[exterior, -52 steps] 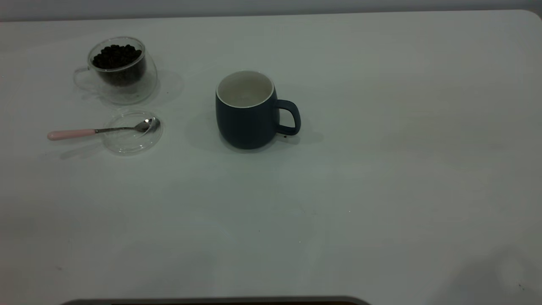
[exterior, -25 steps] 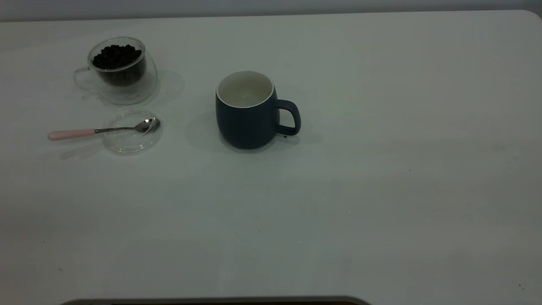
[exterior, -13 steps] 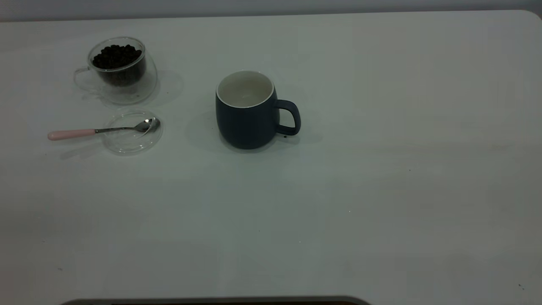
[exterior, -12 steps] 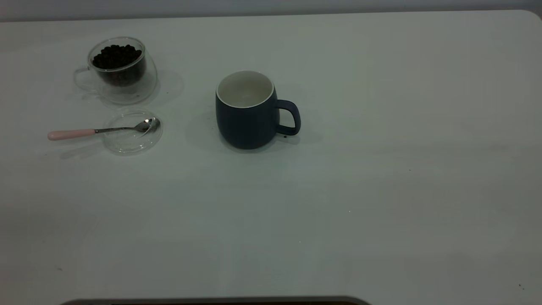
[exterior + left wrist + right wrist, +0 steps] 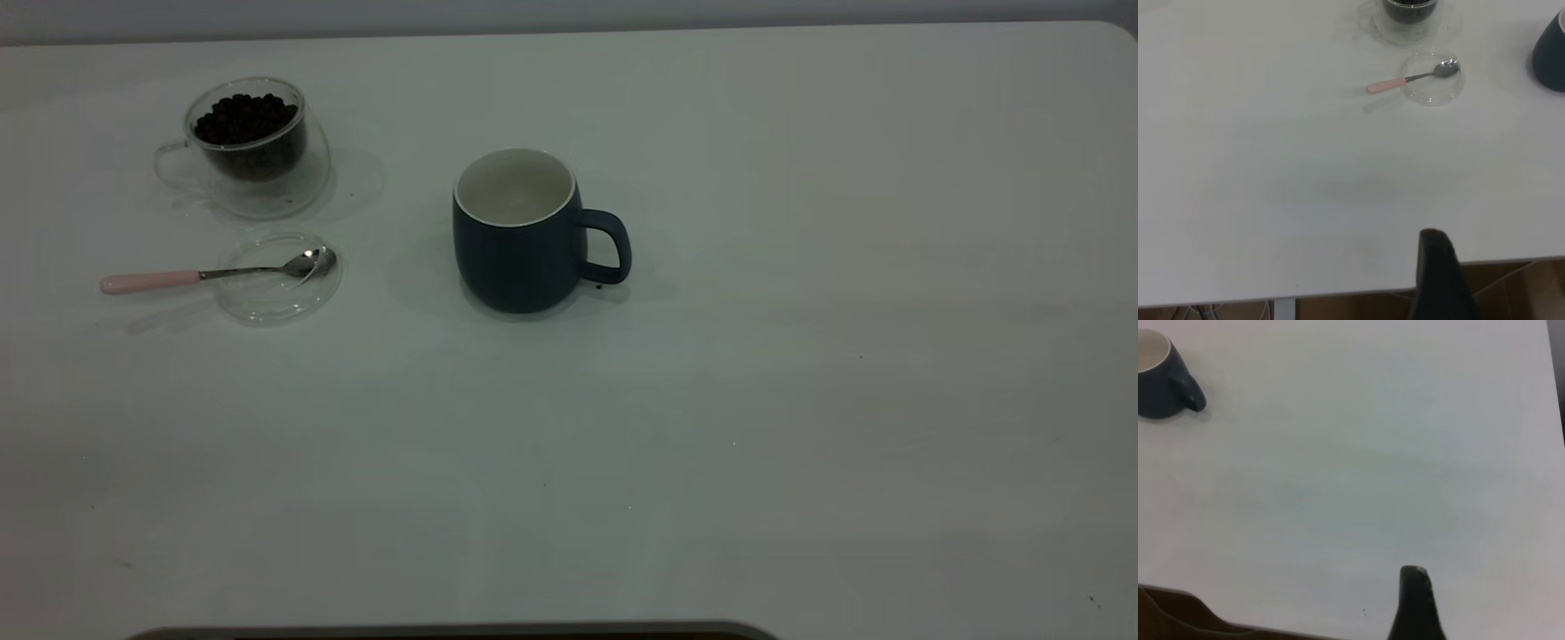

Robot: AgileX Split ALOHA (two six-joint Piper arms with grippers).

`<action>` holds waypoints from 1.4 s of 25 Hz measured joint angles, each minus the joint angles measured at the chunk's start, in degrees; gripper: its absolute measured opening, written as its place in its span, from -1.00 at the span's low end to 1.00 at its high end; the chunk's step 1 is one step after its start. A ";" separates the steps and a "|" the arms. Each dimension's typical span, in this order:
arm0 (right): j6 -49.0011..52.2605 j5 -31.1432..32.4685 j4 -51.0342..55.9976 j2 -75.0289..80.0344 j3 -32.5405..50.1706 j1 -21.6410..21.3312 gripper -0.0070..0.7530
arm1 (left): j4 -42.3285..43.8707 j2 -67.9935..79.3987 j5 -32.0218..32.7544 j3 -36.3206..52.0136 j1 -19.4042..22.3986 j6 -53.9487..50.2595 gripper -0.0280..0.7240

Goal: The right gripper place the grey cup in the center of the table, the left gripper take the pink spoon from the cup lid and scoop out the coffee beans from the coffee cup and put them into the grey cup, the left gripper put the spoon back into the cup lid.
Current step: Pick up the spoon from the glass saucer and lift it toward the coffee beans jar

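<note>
The grey cup [image 5: 520,258] stands upright near the table's middle, handle to the right, white inside showing no beans. The coffee cup [image 5: 267,182] stands at the far left with a heap of coffee beans [image 5: 244,118] in it. In front of it lies the cup lid [image 5: 278,293], with the pink spoon [image 5: 178,278] resting bowl-in-lid, handle pointing left. The left gripper [image 5: 1437,267] hangs over the table's near edge, far from the spoon [image 5: 1395,84] and lid [image 5: 1435,95]. The right gripper [image 5: 1415,600] is over bare table, far from the grey cup [image 5: 1158,387]. Neither gripper shows in the exterior view.
The white table [image 5: 800,400] has a rounded far right corner and a few tiny dark specks. A dark edge [image 5: 444,633] runs along the bottom of the exterior view. The floor and table frame [image 5: 1511,293] show below the table's edge.
A faint shadow at the table's near right corner has gone. The cups, lid and spoon have not moved.
</note>
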 joint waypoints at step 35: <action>-0.06 0.00 0.05 -0.01 0.00 0.00 0.57 | -5.07 67.51 -13.41 -28.44 0.00 -1.96 0.99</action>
